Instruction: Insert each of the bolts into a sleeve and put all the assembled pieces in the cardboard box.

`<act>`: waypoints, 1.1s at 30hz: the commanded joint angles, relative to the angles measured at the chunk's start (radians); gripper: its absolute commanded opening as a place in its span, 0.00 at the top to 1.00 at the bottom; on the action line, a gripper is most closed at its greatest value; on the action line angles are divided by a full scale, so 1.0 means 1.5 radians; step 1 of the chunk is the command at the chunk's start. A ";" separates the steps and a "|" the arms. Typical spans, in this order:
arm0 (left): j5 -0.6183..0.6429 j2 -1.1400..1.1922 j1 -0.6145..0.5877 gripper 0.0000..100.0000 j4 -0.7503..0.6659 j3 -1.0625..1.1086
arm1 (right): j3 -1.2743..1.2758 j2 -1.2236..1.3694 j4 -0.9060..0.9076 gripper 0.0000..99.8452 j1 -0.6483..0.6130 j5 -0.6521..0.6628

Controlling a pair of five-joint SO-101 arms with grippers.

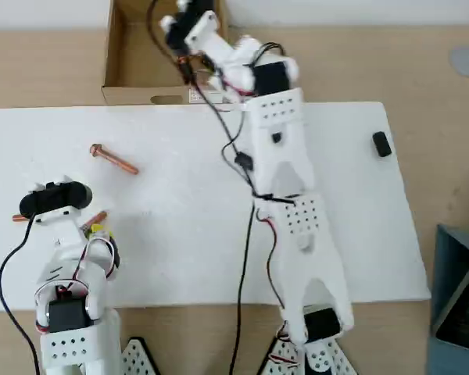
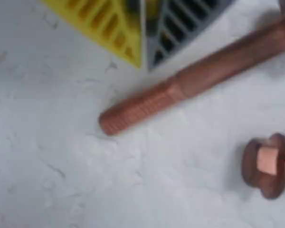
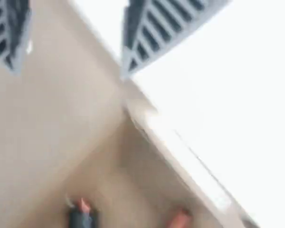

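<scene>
Your left jaws sit together with nothing between them, tips just above the white mat (image 2: 61,180) and close beside the shaft of a bolt (image 2: 180,90). Drop onto it like that and you only shove it. It is round and will likely roll. A second bolt (image 2: 268,164) lies near, so a wide grab could catch both or knock one askew.

Your right jaws stand apart and empty over the cardboard box (image 1: 129,55), where what looks like a sleeved bolt (image 3: 80,216) lies inside. Pull back low and you may hook the box wall and drag the box.

A third bolt (image 1: 113,159) lies farther up the mat. The one loose sleeve (image 1: 381,144) in plain view lies well apart from all the bolts, at the mat's far side, so a weak grip could drop a bolt on that long carry.
</scene>
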 commanded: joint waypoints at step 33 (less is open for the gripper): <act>-0.003 -0.005 -0.005 1.00 -0.013 -0.004 | 0.325 -0.406 0.169 0.84 0.419 -0.003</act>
